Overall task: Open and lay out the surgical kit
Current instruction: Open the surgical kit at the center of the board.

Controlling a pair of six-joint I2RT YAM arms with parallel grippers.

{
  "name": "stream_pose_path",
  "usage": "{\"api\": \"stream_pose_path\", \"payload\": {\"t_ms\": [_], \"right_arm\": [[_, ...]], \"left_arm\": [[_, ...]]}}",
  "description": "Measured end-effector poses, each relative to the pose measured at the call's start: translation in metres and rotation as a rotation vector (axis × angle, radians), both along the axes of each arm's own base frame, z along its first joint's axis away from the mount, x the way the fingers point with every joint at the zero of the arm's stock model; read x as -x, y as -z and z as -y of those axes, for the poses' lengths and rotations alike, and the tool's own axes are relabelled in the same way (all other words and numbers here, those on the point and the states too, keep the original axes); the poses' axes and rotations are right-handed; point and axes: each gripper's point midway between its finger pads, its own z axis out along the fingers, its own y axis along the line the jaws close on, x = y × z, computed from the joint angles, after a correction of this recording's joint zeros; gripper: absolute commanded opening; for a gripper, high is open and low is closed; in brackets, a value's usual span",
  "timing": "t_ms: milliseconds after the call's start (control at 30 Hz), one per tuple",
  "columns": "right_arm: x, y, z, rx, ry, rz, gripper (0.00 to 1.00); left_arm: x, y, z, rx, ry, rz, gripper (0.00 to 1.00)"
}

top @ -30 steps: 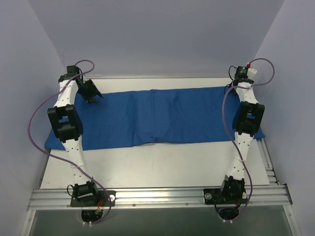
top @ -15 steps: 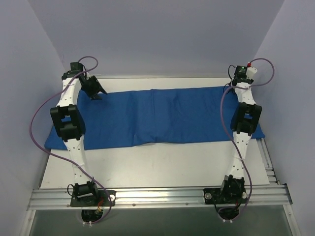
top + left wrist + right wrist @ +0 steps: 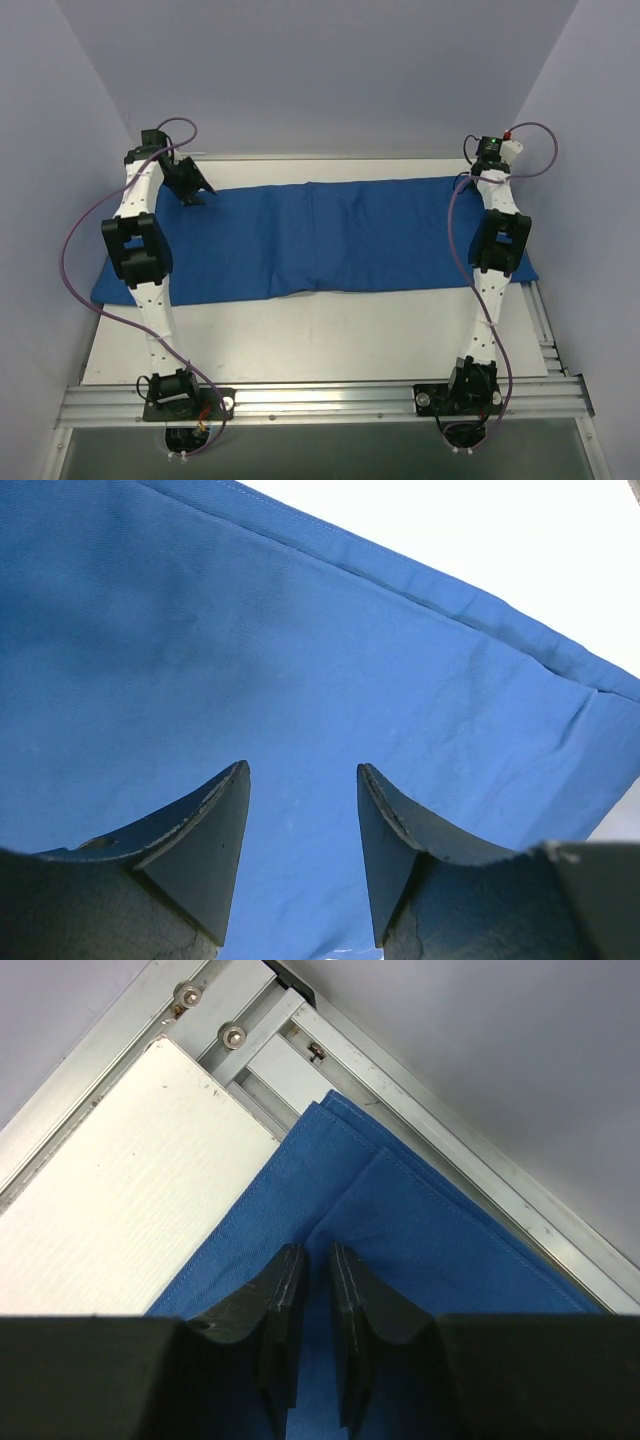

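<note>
Top external view: the royal-blue cloth wrap [image 3: 340,235] lies folded flat as a long band across the far half of the white tabletop [image 3: 300,340].
Wrap edges: a stitched hem runs along its far side, and a crease leads in from the far right corner.
Left end effector [image 3: 300,770]: over the wrap's far left corner, with its fingers standing apart above the cloth.
Right end effector [image 3: 310,1250]: at the far right corner, over the crease. Its fingers are drawn close with only a slim slit between them, and I cannot tell whether they pinch the cloth.
Surround: aluminium rails [image 3: 420,1090] run just beside that corner.
</note>
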Motion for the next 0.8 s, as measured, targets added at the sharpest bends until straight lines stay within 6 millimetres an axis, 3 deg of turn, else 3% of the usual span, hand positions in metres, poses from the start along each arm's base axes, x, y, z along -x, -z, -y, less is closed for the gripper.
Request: {"api": "stream_pose_path", "payload": {"t_ms": [133,567,800], "right_arm": [[0.000,0.000,0.001,-0.002,0.004,0.002,0.00],[0.008,-0.007,-0.005,-0.027,0.008,0.003,0.00],[0.039,-0.071,-0.014,-0.047,0.019,0.038,0.00]], "left_arm": [[0.000,0.000,0.000,-0.001,0.000,0.000,0.56],[0.009,0.004,-0.013,-0.071,-0.038,-0.054,0.59],[0.010,0.005,-0.031,-0.141,-0.084,-0.066,0.64]]}}
